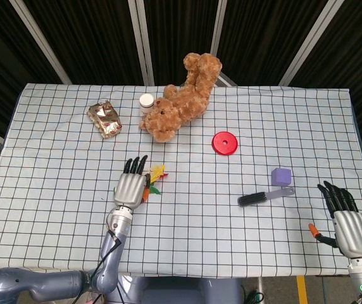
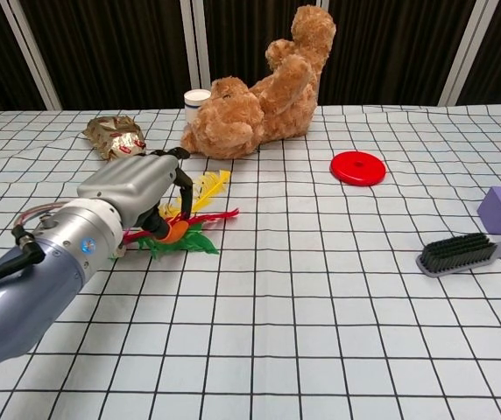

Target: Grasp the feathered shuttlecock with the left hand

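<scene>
The feathered shuttlecock (image 1: 156,172) (image 2: 191,226) lies on the checked tablecloth with yellow, red and green feathers fanned to the right. My left hand (image 1: 130,185) (image 2: 133,185) hovers palm down right over its base end and hides most of it in the head view. The fingers (image 2: 179,178) curve down around it, apart from each other, and the shuttlecock still rests on the cloth. My right hand (image 1: 348,223) hovers near the table's front right edge, fingers spread and empty; the chest view does not show it.
A brown teddy bear (image 1: 181,98) (image 2: 259,92) lies behind the shuttlecock beside a small white jar (image 1: 146,101). A gold wrapper (image 1: 105,118) sits at the back left. A red disc (image 1: 224,142), a purple cube (image 1: 281,177) and a brush (image 1: 263,197) lie to the right.
</scene>
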`<action>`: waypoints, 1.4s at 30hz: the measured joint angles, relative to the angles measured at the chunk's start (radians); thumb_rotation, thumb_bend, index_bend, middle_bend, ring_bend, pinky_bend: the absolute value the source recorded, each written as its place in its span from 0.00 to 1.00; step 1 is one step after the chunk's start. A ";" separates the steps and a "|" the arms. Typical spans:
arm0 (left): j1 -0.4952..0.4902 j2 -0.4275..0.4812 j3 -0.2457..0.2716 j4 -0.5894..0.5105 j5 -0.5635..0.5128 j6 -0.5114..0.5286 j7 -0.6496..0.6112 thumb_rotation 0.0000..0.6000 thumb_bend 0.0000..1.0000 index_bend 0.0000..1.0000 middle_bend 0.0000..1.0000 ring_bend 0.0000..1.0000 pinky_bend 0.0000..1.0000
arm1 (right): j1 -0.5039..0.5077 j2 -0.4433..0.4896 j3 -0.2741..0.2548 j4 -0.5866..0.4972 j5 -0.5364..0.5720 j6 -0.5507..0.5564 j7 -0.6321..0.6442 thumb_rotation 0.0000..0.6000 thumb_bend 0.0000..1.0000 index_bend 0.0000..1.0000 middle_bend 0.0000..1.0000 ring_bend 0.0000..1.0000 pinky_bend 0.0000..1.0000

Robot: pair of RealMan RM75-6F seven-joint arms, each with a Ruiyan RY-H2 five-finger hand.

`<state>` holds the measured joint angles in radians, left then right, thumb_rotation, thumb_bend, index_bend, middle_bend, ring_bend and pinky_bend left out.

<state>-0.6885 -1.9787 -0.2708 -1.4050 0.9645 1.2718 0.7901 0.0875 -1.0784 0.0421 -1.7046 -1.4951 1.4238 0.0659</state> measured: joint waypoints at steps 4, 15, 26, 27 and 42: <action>0.003 0.008 -0.002 -0.008 0.000 0.002 -0.006 1.00 0.61 0.59 0.00 0.00 0.00 | 0.000 0.000 0.000 0.002 -0.001 0.002 0.002 1.00 0.34 0.00 0.00 0.00 0.00; 0.003 0.051 -0.022 -0.112 0.047 0.031 -0.033 1.00 0.61 0.60 0.00 0.00 0.00 | -0.001 0.000 0.002 0.004 0.002 0.002 0.003 1.00 0.34 0.00 0.00 0.00 0.00; 0.035 0.126 -0.034 -0.242 0.089 0.076 -0.103 1.00 0.61 0.60 0.00 0.00 0.00 | -0.002 -0.002 0.000 0.000 0.000 0.002 -0.003 1.00 0.34 0.00 0.00 0.00 0.00; 0.039 0.131 -0.033 -0.243 0.088 0.076 -0.109 1.00 0.61 0.60 0.00 0.00 0.00 | -0.002 -0.002 0.000 0.000 0.000 0.002 -0.003 1.00 0.34 0.00 0.00 0.00 0.00; 0.094 0.184 0.007 -0.222 0.081 0.065 -0.211 1.00 0.61 0.60 0.00 0.00 0.00 | -0.001 -0.004 -0.001 -0.002 0.005 -0.003 -0.009 1.00 0.34 0.00 0.00 0.00 0.00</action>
<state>-0.5949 -1.7947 -0.2635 -1.6267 1.0457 1.3372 0.5794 0.0864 -1.0824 0.0410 -1.7061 -1.4904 1.4204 0.0573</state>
